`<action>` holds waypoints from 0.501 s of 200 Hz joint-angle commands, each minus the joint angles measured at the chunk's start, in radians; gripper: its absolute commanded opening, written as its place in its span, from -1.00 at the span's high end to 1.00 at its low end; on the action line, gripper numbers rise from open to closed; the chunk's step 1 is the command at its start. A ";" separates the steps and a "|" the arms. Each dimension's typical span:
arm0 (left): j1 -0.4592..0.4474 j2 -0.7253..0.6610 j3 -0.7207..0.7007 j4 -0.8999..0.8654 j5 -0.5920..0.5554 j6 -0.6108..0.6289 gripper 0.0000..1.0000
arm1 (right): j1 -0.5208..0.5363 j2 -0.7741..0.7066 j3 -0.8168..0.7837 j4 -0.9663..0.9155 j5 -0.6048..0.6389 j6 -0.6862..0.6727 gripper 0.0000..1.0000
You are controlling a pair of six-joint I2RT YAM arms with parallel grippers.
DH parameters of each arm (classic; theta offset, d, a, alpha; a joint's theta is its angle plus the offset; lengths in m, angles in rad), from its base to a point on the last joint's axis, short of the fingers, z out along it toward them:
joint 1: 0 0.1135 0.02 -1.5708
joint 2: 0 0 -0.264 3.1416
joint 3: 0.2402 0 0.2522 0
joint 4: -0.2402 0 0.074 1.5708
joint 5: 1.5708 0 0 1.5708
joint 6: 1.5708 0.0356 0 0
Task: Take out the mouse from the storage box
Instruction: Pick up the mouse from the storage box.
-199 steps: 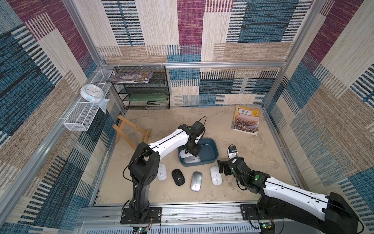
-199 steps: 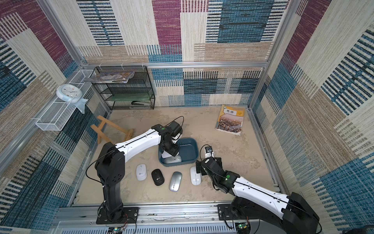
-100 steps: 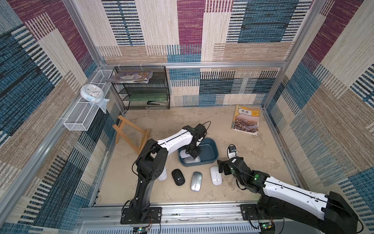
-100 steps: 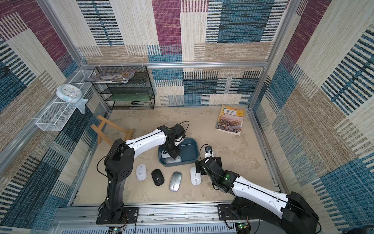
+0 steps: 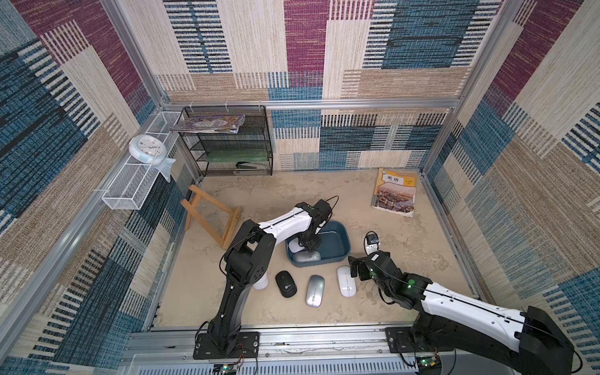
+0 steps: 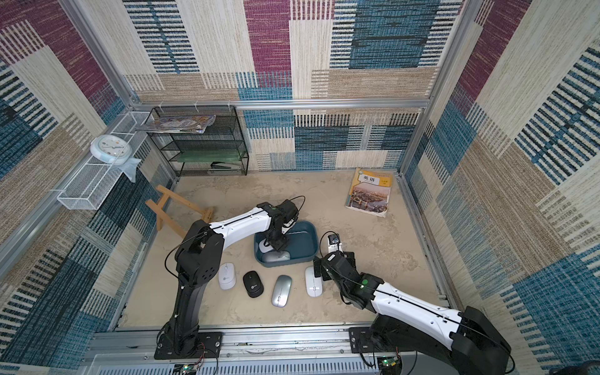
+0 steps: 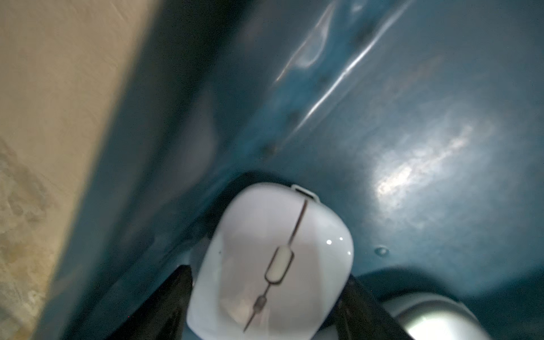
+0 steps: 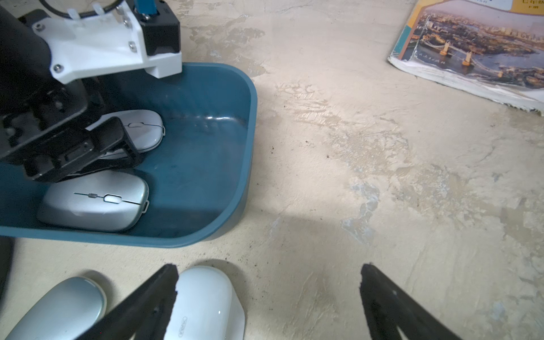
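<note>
Plainly the white mouse (image 7: 273, 250) lies inside the storage box (image 5: 337, 242) beside a silver mouse (image 8: 94, 200), its long axis running between the left tool's (image 7: 268, 276) fingers (image 7: 170, 303), which are closing on its flanks; the right tool (image 8: 268, 267) gapes empty over the tabletop (image 8: 382, 176) outside.

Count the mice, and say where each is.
6. Two in the box: white mouse, silver mouse. Four in a row on the table: second white mouse, black mouse, second silver mouse, third white mouse.

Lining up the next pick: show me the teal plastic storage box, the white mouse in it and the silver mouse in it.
Teal plastic storage box (image 8: 253, 126), right wrist view, rim.
White plastic mouse (image 7: 259, 250), left wrist view, top shell.
Silver mouse (image 8: 94, 203), right wrist view, top shell.
</note>
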 commanded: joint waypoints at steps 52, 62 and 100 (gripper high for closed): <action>-0.016 -0.028 -0.024 -0.001 -0.033 -0.005 -0.22 | 0.000 0.001 0.010 0.012 0.013 -0.001 -0.99; -0.015 -0.045 -0.033 0.016 -0.037 -0.012 -0.19 | 0.000 0.001 0.010 0.011 0.015 0.000 -0.99; -0.017 -0.082 -0.053 0.054 -0.024 -0.037 -0.09 | 0.000 -0.006 0.007 0.009 0.020 0.004 -0.99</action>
